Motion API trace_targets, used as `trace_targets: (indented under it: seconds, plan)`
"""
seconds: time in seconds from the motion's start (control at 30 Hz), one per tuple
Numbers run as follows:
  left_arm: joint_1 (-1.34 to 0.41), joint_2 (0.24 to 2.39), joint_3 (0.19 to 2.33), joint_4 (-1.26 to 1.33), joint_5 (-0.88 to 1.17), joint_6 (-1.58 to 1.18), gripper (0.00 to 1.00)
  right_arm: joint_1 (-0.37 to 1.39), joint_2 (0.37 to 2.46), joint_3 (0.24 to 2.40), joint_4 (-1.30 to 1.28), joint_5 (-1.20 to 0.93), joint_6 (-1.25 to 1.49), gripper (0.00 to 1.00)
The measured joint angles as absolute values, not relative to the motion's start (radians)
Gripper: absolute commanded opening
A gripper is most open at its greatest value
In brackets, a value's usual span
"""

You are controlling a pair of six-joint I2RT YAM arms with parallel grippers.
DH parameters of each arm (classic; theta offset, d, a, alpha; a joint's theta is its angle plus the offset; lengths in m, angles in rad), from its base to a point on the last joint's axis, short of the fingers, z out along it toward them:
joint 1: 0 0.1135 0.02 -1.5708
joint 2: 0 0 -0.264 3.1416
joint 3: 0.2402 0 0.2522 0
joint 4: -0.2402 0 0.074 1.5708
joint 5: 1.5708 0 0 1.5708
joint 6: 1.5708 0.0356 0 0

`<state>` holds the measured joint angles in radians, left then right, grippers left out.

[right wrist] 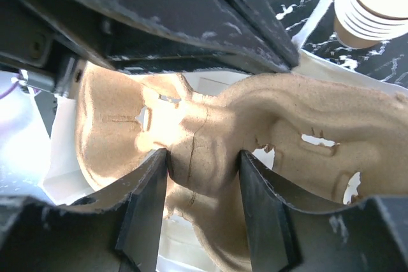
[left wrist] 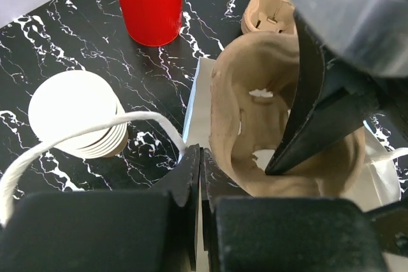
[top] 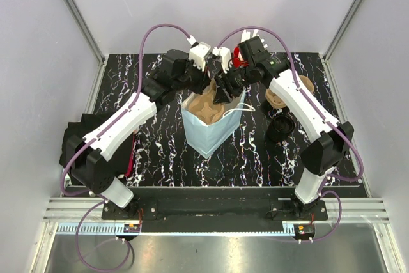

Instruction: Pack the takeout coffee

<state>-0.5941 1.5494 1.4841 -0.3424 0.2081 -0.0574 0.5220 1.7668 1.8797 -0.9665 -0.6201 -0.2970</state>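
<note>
Black marbled tabletop [top: 160, 151] within white walls [top: 211, 4], left claw [left wrist: 199, 157] pressed together, right claw [right wrist: 204, 164] pinching pulp tray [right wrist: 306, 113].

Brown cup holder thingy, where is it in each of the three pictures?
Top external: the cup holder is in the middle, poking out of the pale blue bag.
Left wrist: the cup holder is centre-right, standing in the pale blue bag.
Right wrist: the cup holder fills the middle, pinched by the right gripper.
Shared landmark: the pale blue bag, which also shows at the left edge of the right wrist view.
</note>
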Motion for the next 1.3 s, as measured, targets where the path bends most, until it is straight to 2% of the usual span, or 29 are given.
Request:
trace_targets:
  seconds: [0.27, 0.57, 1.3]
  plan:
    - [-0.592, 1.571, 1.485, -0.345, 0.190, -0.062, 0.00, 0.517, 1.803, 1.871, -0.971, -0.699, -0.289, 0.51]
    - [-0.593, 1.587, 1.500, -0.350, 0.173, -0.063, 0.00, 0.516, 1.810, 1.854, -0.957, -0.697, -0.289, 0.50]
    - [-0.595, 1.659, 1.589, -0.433, 0.096, -0.087, 0.00, 0.538, 1.814, 1.776, -0.858, -0.486, -0.285, 0.50]
